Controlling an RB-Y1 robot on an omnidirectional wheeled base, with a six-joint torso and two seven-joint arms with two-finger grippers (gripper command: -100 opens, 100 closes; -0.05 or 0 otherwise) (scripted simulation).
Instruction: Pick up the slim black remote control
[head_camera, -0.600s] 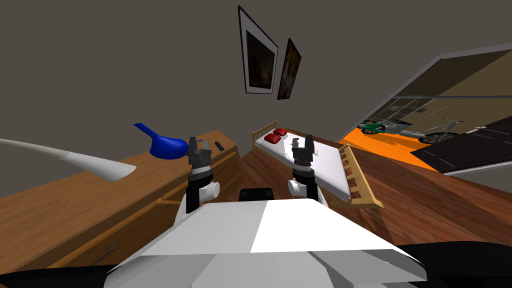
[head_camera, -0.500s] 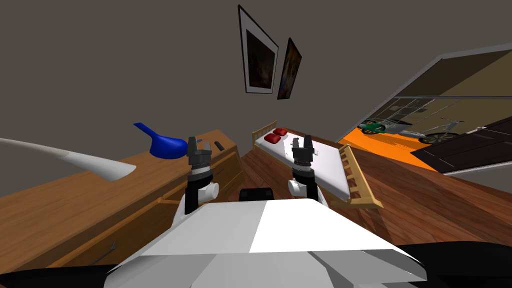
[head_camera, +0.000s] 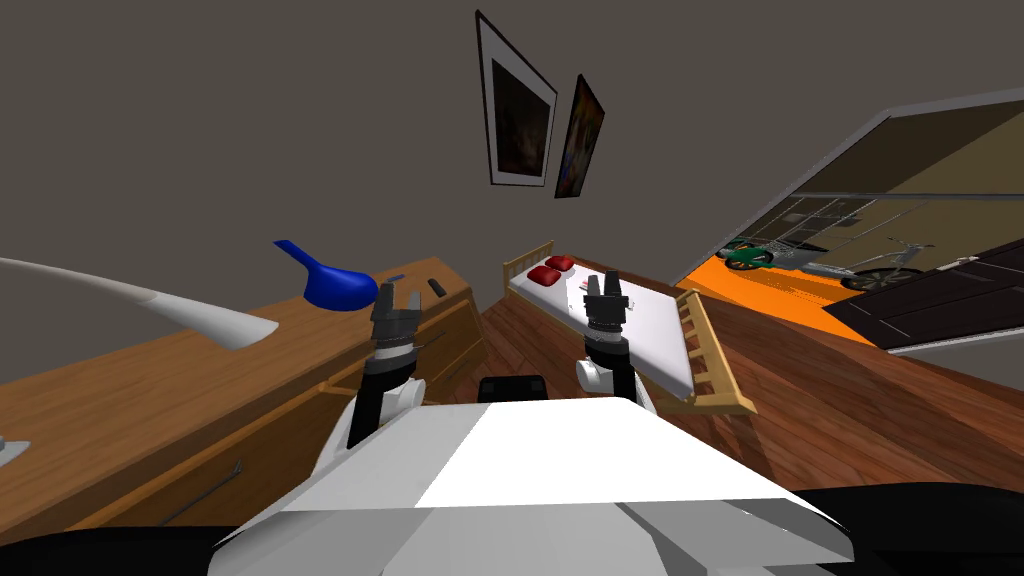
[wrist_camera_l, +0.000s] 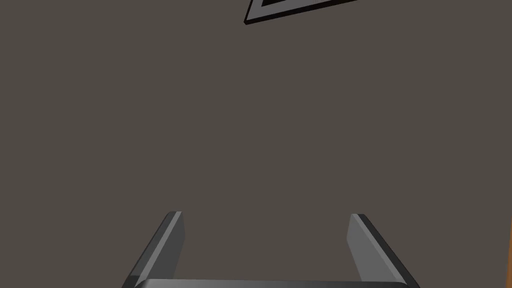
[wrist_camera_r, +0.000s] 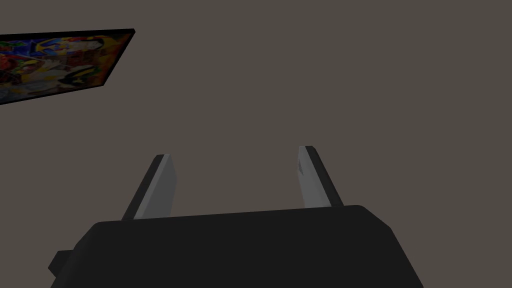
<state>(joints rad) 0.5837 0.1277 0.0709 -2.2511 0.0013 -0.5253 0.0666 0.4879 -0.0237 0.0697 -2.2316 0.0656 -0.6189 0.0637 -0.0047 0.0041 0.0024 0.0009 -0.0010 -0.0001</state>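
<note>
A slim black remote (head_camera: 437, 288) lies flat on the far end of a wooden dresser top (head_camera: 150, 370). My left gripper (head_camera: 397, 294) is raised upright just short of the remote, to its near left, fingers open and empty. In the left wrist view the left gripper (wrist_camera_l: 265, 216) faces a wall. My right gripper (head_camera: 603, 284) stands open and empty over the bed (head_camera: 640, 330), away from the dresser; in its own view the right gripper (wrist_camera_r: 232, 159) also faces a wall.
A blue long-handled vessel (head_camera: 335, 281) sits on the dresser beside the left gripper, and a small blue thing (head_camera: 397, 278) lies near the remote. A white curved object (head_camera: 150, 305) crosses the dresser at left. Two red pillows (head_camera: 550, 270) lie on the bed. Wood floor (head_camera: 850, 390) spreads right.
The whole head view has shifted slightly, so I have moved. My left arm has leaned over toward the dresser, its gripper now closer to the remote. The right arm holds its pose.
</note>
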